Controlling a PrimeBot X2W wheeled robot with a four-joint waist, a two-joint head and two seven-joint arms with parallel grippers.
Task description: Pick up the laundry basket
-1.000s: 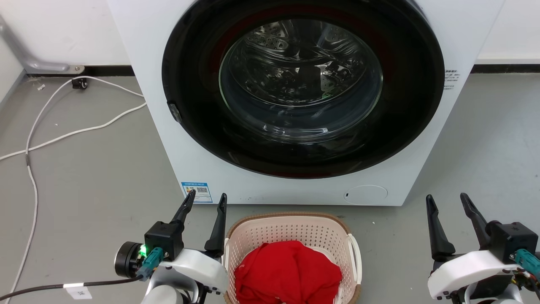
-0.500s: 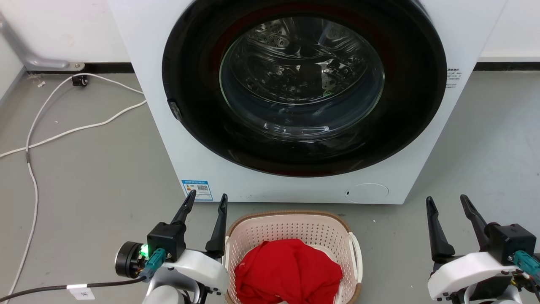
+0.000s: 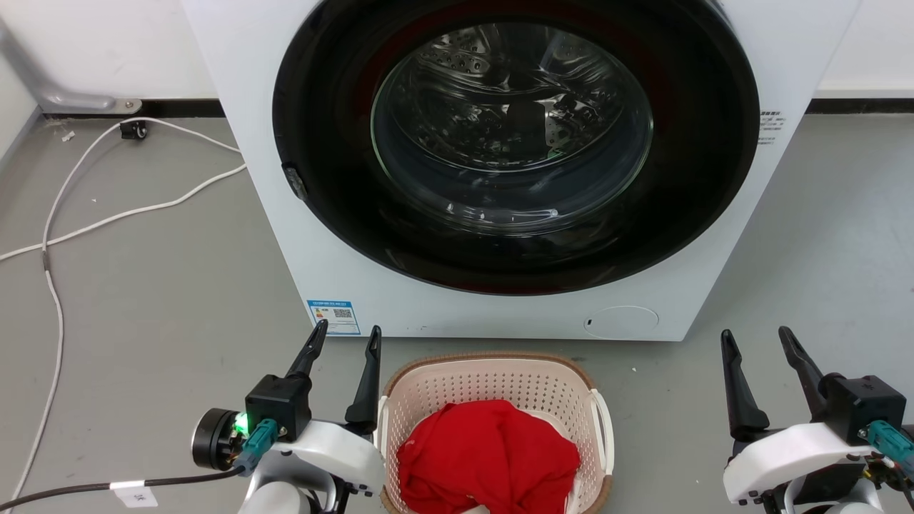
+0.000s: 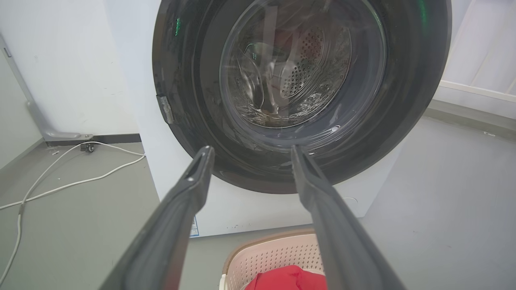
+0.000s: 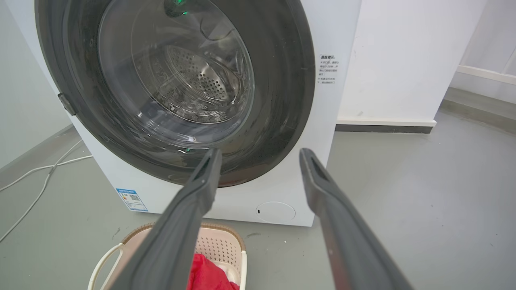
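My left end effector (image 3: 348,328) is released, fingers spread, just beside the one laundry basket (image 3: 493,382): pale pink-beige, perforated walls, brown woven rim, two white handles, on the floor before the washing machine (image 3: 321,271). It holds one red cloth (image 3: 489,457). My right end effector (image 3: 755,333), also released, stands well apart

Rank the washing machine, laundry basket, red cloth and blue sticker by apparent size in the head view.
1. washing machine
2. laundry basket, though the bottom edge cuts it off
3. red cloth, lying inside the basket
4. blue sticker on the machine's front
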